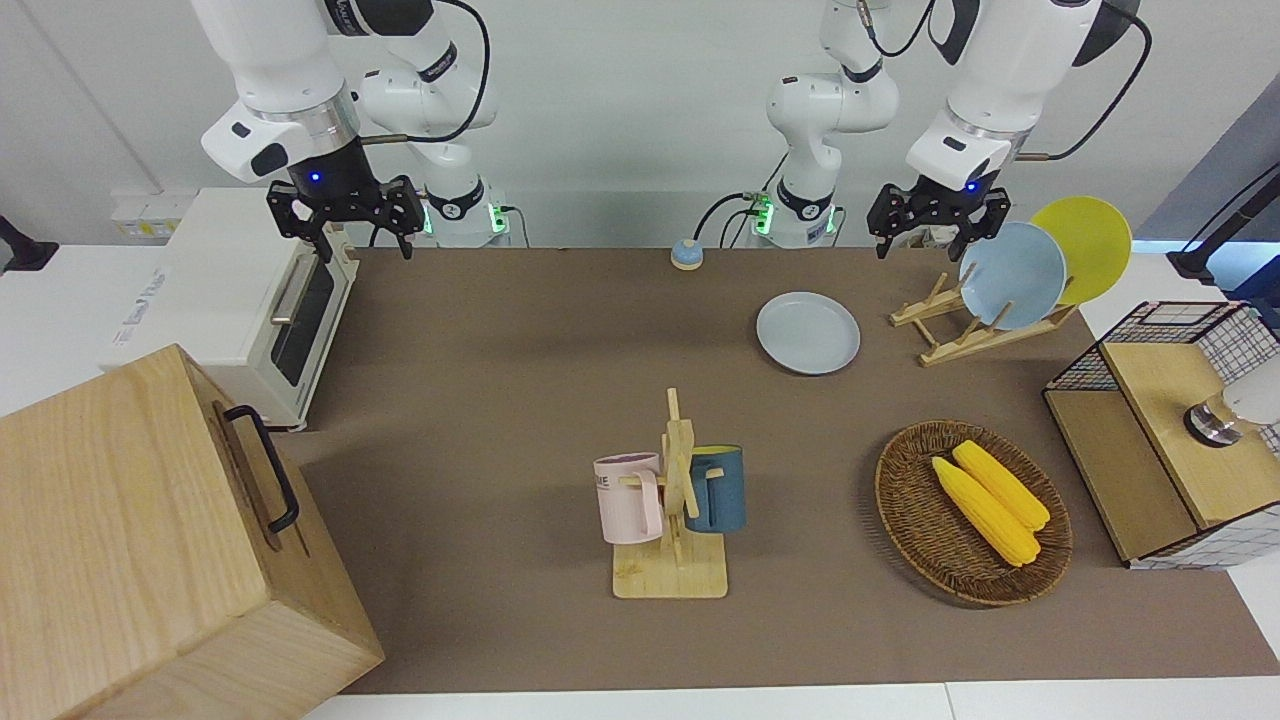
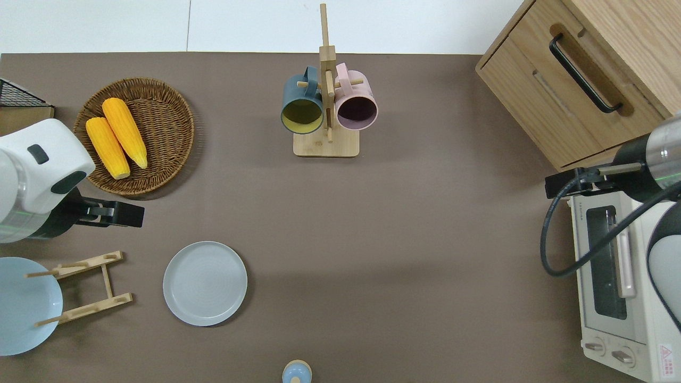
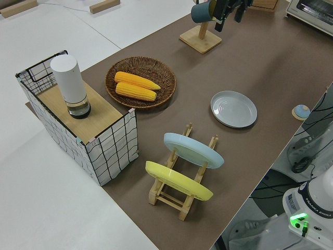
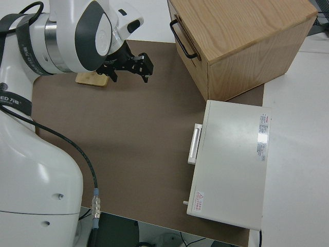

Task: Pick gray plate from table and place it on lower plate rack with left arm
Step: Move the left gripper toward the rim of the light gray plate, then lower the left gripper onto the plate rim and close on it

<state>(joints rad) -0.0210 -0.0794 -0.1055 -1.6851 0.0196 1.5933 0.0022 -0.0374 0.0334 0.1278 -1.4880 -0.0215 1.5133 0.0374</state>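
Note:
The gray plate lies flat on the table. Beside it, toward the left arm's end, stands the lower plate rack. A light blue plate and a yellow plate lean in the rack, and its slots nearest the gray plate are free. My left gripper hangs open and holds nothing. It is over the table between the rack and the wicker basket. My right gripper is parked and open.
A wicker basket with two corn cobs sits farther from the robots than the rack. A mug tree with two mugs stands mid-table. A wire-sided box, a toaster oven, a wooden cabinet and a small blue knob are also here.

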